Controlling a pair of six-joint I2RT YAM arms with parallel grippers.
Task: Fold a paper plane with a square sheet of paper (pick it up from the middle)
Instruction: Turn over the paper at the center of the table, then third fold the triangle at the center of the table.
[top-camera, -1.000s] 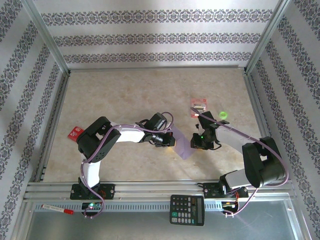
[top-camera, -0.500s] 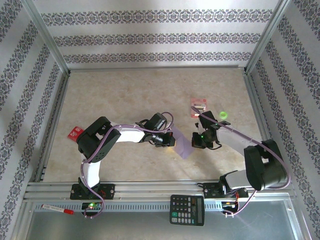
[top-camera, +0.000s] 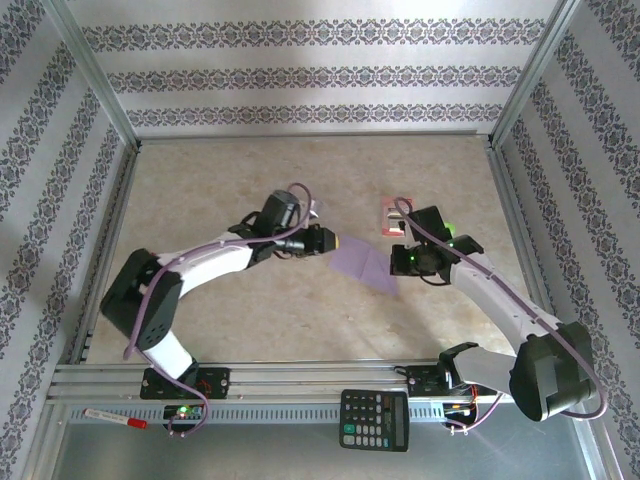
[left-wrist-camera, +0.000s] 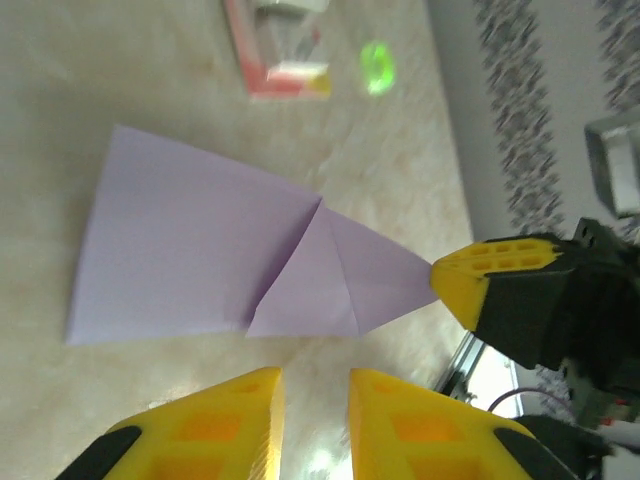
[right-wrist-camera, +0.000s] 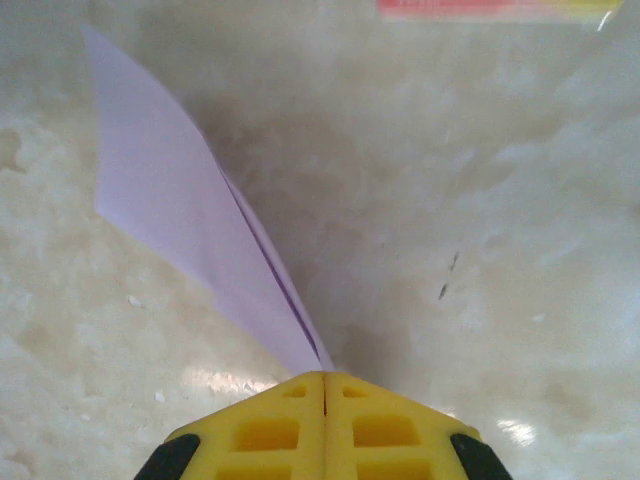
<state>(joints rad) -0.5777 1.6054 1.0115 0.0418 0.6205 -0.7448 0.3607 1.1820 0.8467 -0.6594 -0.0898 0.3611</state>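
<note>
— Where is the sheet of paper now?
— In the air above the table, between our two grippers, near the red-and-white packet. One corner is folded in, so one end makes a point.
— And the fingers?
— The right gripper has its fingers pressed together on that point, pinching it. The left gripper stands just beside the opposite side, fingers a little apart, nothing between them.
— How will the paper handle?
— We judge it very light, thin and soft. It bends easily and may slide on the smooth table. We should hold it at the folded point, where the layers are double, and never pull hard.
</note>
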